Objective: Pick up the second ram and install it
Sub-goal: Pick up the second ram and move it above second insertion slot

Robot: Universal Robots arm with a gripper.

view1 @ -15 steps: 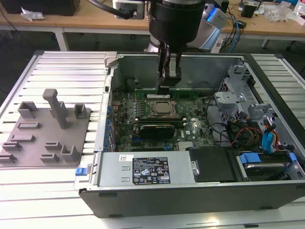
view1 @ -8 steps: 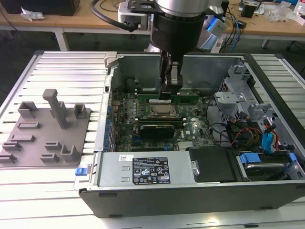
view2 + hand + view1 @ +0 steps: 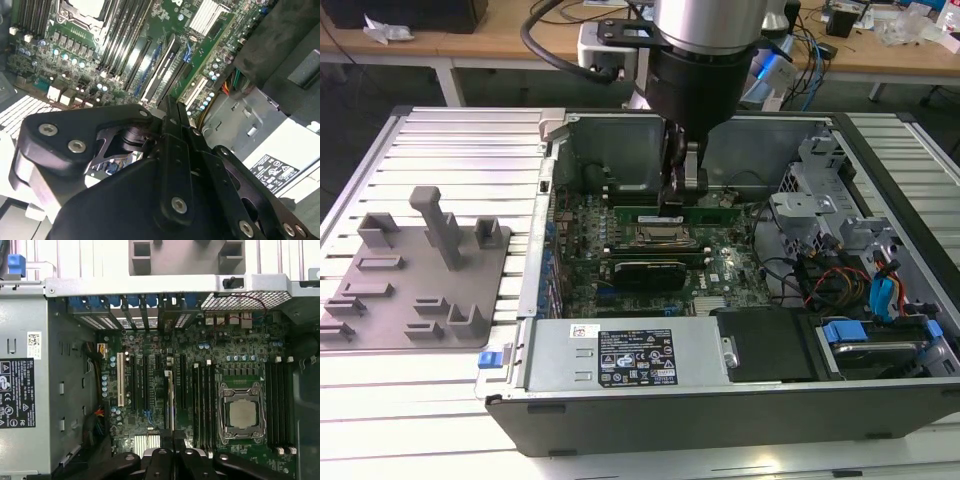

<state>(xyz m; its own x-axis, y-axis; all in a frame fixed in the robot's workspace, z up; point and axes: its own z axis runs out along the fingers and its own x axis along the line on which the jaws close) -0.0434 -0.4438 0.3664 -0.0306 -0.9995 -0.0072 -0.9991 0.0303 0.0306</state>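
Gripper (image 3: 672,203) clamped on ram (image 3: 172,400), poised edge-down over motherboard (image 3: 730,265), at 12 o'clock from processor socket (image 3: 658,238) in exterior view. Install step, apparently; calls for squaring with 1 empty slot.

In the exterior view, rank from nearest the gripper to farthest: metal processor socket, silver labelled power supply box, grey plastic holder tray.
1. Metal processor socket, beside the gripper.
2. Silver labelled power supply box, along the case's edge.
3. Grey plastic holder tray, outside the case, exterior view's left.
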